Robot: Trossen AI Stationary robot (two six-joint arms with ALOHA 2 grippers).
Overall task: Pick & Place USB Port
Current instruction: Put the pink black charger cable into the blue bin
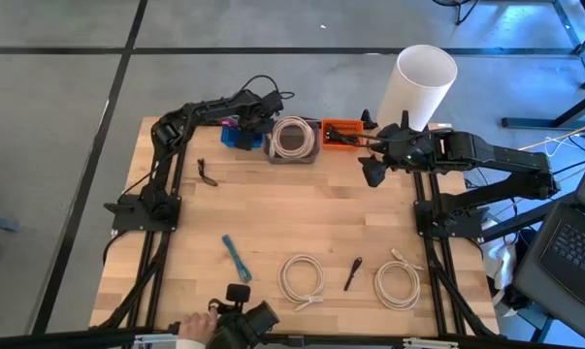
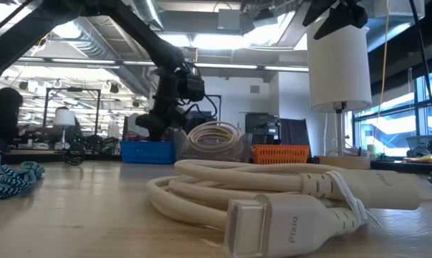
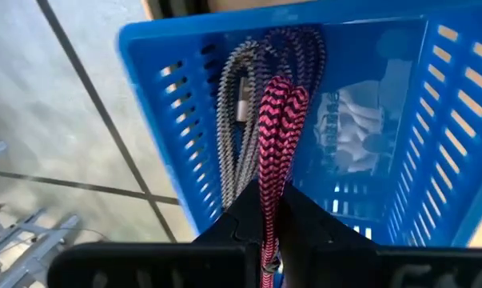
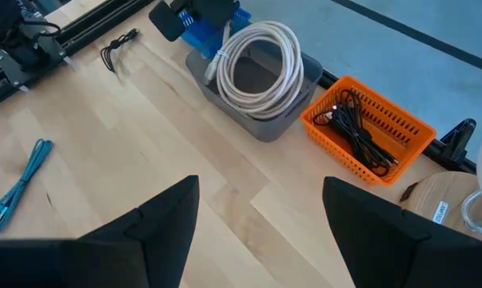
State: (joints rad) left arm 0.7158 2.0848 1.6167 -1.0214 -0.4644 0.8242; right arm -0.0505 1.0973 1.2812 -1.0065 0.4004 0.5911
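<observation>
Wooden surface (image 1: 302, 223) | left tool (image 3: 270, 240) pinching pink braided USB cable (image 3: 279, 136) lengthwise over blue plastic basket (image 3: 173, 104) | right tool (image 4: 260, 216) spread, idle nr orange basket (image 4: 368, 132)

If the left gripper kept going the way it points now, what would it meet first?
Probably the cables lying in the blue basket: the left gripper, shut on the pink braided cable, points straight into it. Depth is unclear.

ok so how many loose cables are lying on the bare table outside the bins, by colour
white coiled cables: 2
black cables: 2
blue braided cable: 1
total: 5
</observation>
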